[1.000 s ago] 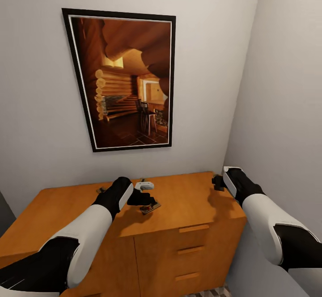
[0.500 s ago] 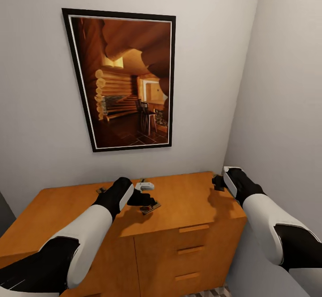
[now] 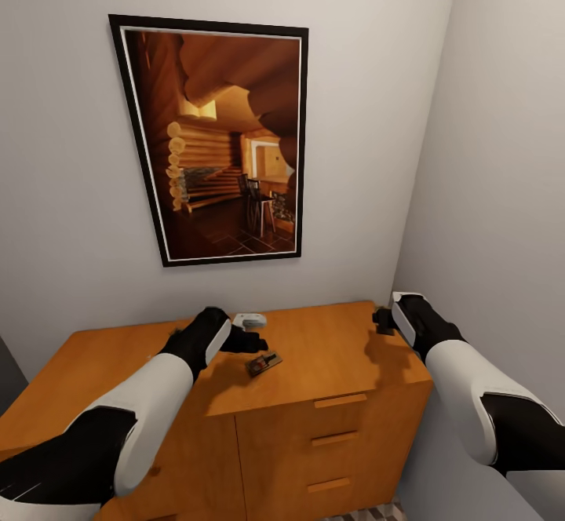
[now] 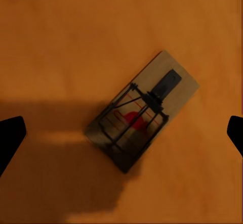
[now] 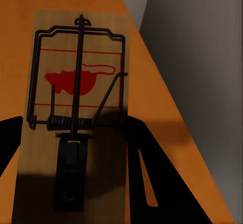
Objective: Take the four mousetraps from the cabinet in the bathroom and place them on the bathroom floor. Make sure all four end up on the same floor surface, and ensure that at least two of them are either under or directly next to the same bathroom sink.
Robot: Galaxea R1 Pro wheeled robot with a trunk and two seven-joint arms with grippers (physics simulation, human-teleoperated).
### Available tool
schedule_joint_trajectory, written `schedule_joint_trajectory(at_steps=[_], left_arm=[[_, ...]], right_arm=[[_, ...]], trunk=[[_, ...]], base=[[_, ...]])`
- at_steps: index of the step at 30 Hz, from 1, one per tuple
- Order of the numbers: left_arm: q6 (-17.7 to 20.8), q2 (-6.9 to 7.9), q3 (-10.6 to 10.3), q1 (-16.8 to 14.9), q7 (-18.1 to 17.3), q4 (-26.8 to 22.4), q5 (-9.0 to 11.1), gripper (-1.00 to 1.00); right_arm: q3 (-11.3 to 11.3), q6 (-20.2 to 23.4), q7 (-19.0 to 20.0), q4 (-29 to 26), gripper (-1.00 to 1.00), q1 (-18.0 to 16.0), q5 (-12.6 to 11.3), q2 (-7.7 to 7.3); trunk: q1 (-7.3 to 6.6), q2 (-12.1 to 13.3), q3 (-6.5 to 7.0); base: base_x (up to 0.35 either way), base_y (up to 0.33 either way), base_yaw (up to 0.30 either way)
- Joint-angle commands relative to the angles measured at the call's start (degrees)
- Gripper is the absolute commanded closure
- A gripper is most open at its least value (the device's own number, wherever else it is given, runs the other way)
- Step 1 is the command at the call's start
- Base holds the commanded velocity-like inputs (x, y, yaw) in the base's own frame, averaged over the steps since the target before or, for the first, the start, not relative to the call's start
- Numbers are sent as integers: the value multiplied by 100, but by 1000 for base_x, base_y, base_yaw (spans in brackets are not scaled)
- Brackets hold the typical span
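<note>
Left jaws: spread wide on the left gripper (image 3: 249,338), dark tips at both edges of the wrist view, holding nothing, above a small flat light tan wooden mousetrap (image 4: 143,110).
That mousetrap: lies flat and skewed on the orange-brown wooden cabinet's (image 3: 329,348) flat top, just beside the left gripper in the head view (image 3: 264,364).
Right jaws: on the right gripper (image 3: 382,320), near the cabinet's back right corner; pinching a mousetrap.
Second mousetrap (image 5: 76,113): held between the right gripper's fingers, above the cabinet top, a red mouse print under its wire.
Wall: a black-framed picture of a log interior (image 3: 220,140) hangs above the cabinet.
</note>
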Motion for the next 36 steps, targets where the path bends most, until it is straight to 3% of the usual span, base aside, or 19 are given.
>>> schedule_joint_trajectory(at_steps=[1,9,22,27,30,36], left_arm=[[32,1,-31,-54,-2,1,21,-100],[83,-38,-28,-374,-3,265,32,-100],[25,-55,-27,-418,96,272,0,-100],[-86,-120,-13,-419,662,289,13,-100],[-346,-125,-5,-419,998,335,47,-100],[-516,-125,-2,-421,1147,514,68,-100]], right_arm=[[-28,21,-18,-8,100,-4,27,6],[-49,14,-11,-8,100,-4,108,9],[-58,13,-10,-8,100,-4,105,14],[-59,13,-10,-8,100,-4,105,10],[-55,13,-10,-8,100,-4,105,10],[-56,13,-10,-8,100,-4,105,9]], trunk=[[2,-8,-10],[2,-8,-10],[2,-8,-10],[2,-8,-10],[2,-8,-10],[2,-8,-10]], base=[[0,0,0],[0,0,0],[0,0,0],[0,0,0],[0,0,0],[0,0,0]])
